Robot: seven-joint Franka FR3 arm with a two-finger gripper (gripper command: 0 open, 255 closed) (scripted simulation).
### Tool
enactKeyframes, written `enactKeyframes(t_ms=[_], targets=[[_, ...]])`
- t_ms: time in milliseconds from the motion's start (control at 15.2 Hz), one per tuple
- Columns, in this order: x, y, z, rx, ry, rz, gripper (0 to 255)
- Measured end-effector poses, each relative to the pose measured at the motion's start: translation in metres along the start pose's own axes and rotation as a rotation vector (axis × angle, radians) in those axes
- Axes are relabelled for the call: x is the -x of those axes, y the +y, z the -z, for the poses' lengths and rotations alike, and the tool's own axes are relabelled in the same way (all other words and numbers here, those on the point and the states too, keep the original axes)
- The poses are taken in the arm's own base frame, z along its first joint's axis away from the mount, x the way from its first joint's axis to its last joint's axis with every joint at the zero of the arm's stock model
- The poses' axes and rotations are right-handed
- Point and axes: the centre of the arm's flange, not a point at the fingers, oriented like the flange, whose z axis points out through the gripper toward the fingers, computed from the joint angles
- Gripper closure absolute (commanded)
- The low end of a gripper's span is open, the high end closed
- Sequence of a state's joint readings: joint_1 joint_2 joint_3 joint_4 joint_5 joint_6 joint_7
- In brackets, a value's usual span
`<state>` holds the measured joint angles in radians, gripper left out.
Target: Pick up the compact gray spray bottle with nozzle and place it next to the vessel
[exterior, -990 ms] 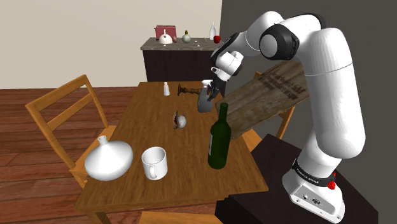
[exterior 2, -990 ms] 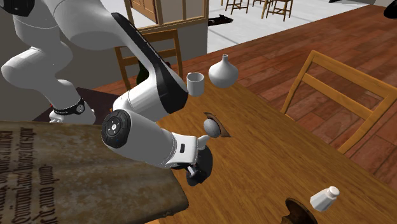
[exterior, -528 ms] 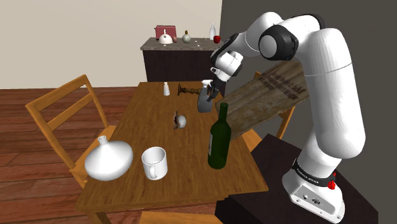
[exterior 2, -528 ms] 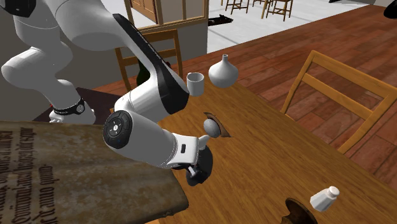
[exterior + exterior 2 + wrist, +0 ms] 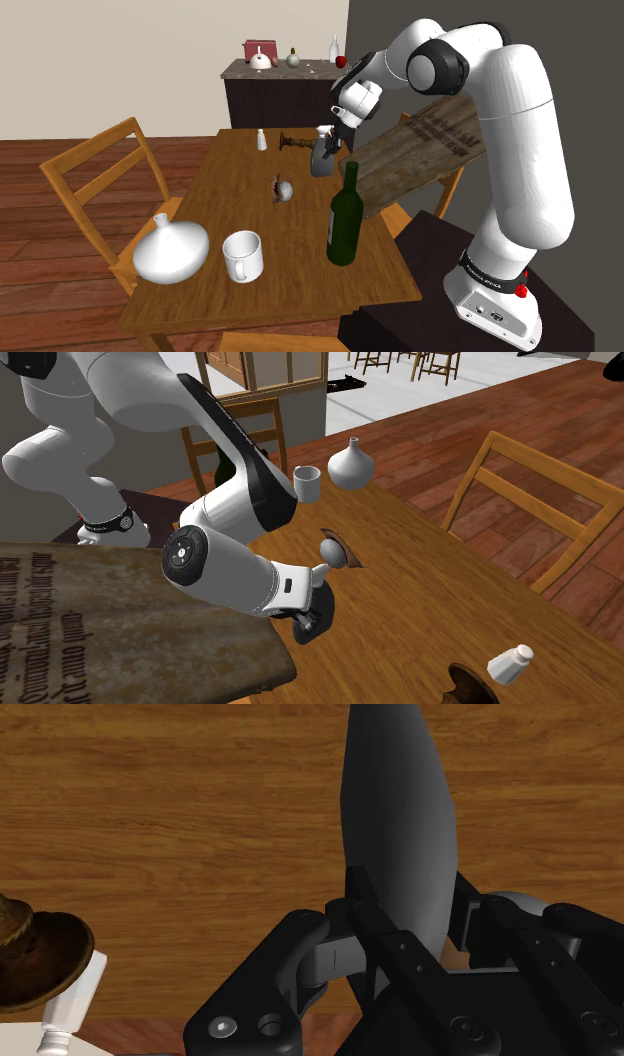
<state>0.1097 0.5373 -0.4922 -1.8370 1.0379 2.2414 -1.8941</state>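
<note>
Across the middle of the shoulder view stretches a wooden counter (image 5: pixel 250 205), with the white arm (image 5: pixel 510 140) arching over it from the lower right. A weathered, lettered board (image 5: pixel 425 150) lies tilted at the counter's right edge. A wooden chair (image 5: pixel 100 185) stands at the left of the frame. Toward the lower centre a dark green wine bottle (image 5: pixel 345 225) stands upright. The bulbous white vessel (image 5: pixel 170 250) sits at the lower left with a white mug (image 5: pixel 243 257) just beside it. Above the frame's centre, well apart from the vessel, the gray spray bottle (image 5: pixel 321 162) is upright in the claw (image 5: pixel 328 148), whose black fingers (image 5: pixel 300 954) clasp its body from both sides. A small white shaker (image 5: pixel 262 140) stands to the bottle's left.
</note>
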Motion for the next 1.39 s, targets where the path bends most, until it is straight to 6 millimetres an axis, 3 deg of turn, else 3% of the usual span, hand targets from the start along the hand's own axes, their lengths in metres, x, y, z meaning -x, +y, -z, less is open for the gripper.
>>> enactKeyframes(t_ms=[330, 1386], targets=[[-0.006, 0.000, 0.008, -0.001, 0.000, 0.000, 255], [-0.049, 0.000, 0.080, 0.000, 0.000, 0.000, 255]])
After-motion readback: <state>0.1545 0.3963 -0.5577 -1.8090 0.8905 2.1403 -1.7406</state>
